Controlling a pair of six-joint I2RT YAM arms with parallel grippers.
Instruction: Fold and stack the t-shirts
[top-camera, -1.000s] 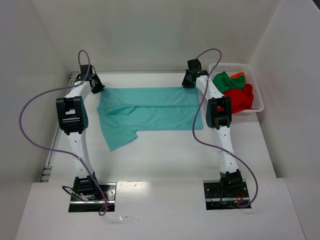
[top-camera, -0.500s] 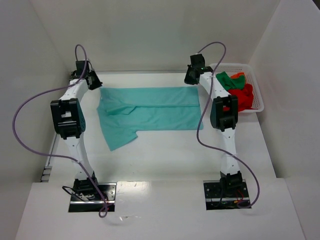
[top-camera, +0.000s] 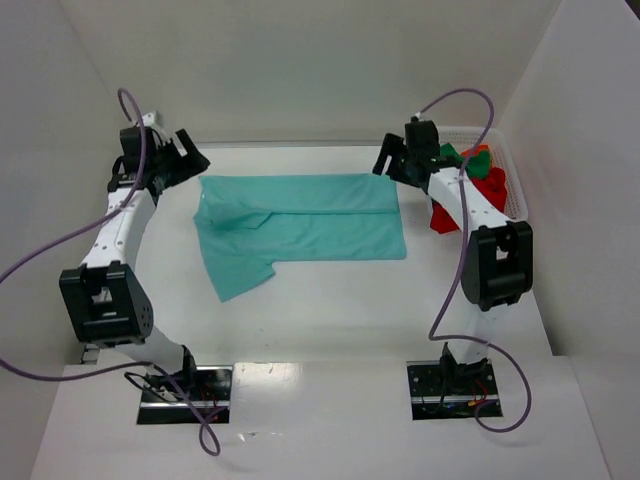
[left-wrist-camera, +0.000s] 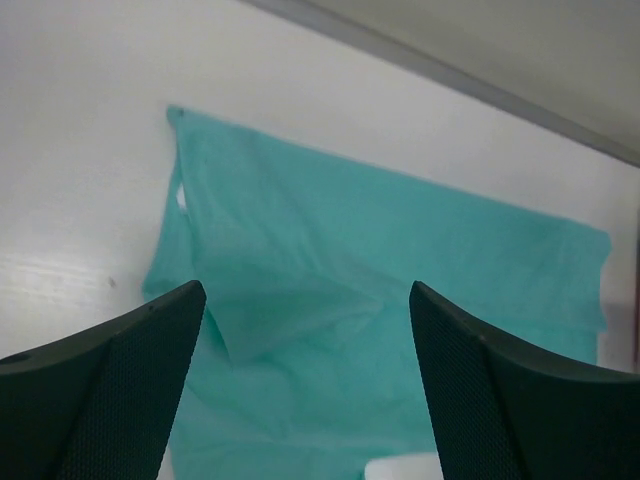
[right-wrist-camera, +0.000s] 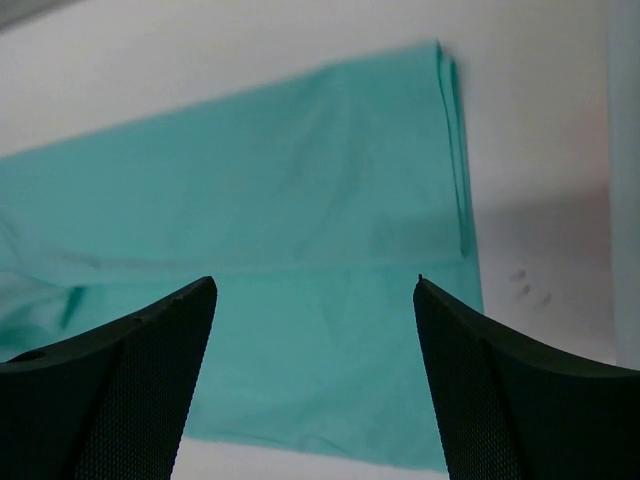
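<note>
A teal t-shirt (top-camera: 300, 225) lies flat on the white table, its far part doubled over and one sleeve (top-camera: 240, 275) sticking out toward the near left. My left gripper (top-camera: 188, 160) hovers open just off the shirt's far left corner, nothing between its fingers; in the left wrist view the gripper (left-wrist-camera: 305, 290) looks down on the shirt (left-wrist-camera: 400, 230). My right gripper (top-camera: 386, 160) stands open off the far right corner, also empty. The right wrist view shows that gripper (right-wrist-camera: 314, 282) over the smooth folded cloth (right-wrist-camera: 300, 200). Green (top-camera: 447, 153), red (top-camera: 493, 187) and orange (top-camera: 478, 150) t-shirts lie crumpled in a basket.
The white lattice basket (top-camera: 510, 165) stands at the back right, partly behind my right arm. White walls close in the table at the back and on both sides. A bare strip of table (top-camera: 350, 310) runs between the shirt and the arm bases.
Both grippers have opened and let go of the teal shirt's far edge. They rose and drew outward, and both arms' elbows swung out to the sides. The shirt stays flat.
</note>
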